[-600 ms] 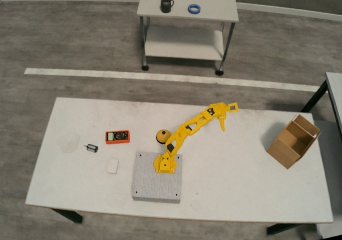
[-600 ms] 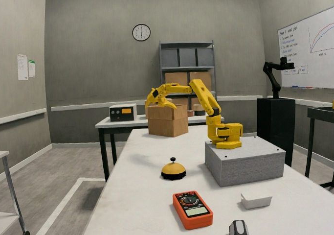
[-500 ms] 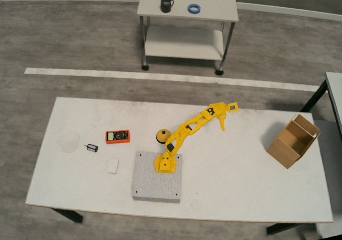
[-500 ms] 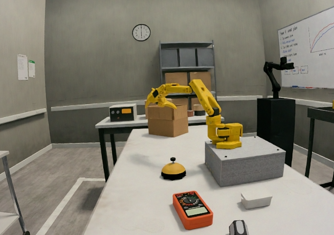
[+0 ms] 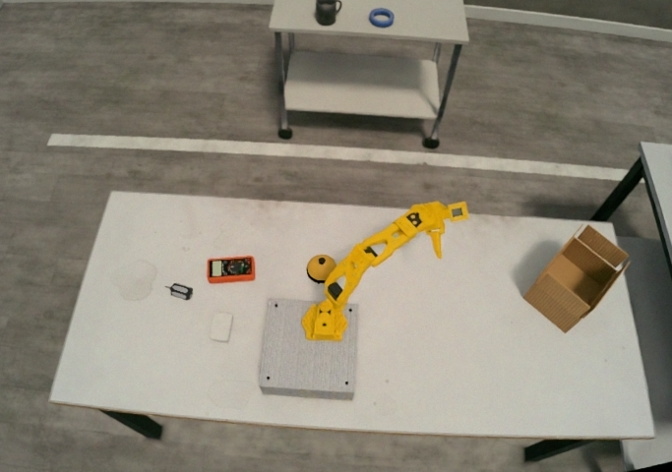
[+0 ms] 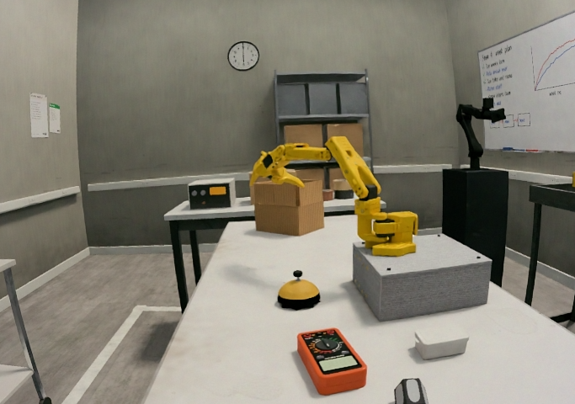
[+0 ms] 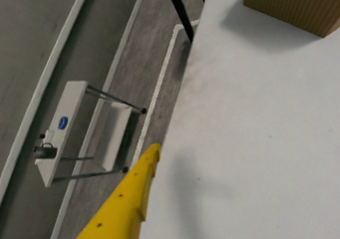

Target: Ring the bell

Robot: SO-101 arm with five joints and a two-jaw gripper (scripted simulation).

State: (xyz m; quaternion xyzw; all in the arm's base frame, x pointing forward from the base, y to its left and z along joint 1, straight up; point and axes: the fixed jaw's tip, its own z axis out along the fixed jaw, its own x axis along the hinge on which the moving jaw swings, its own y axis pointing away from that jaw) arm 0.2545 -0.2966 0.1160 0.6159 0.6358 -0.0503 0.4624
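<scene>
The bell has a yellow dome on a black base and a small black button on top. It stands upright on the white table just beyond the grey block that carries my arm's base, and it also shows in the exterior view. My yellow gripper is high above the table, well to the right of the bell and far from it; in the exterior view it hangs in front of the cardboard box. It is open and empty. The wrist view shows one yellow finger over the table's far edge; the bell is not in it.
An orange multimeter, a small white box and a small dark clip lie left of the grey block. An open cardboard box lies at the table's right end. A side table stands beyond.
</scene>
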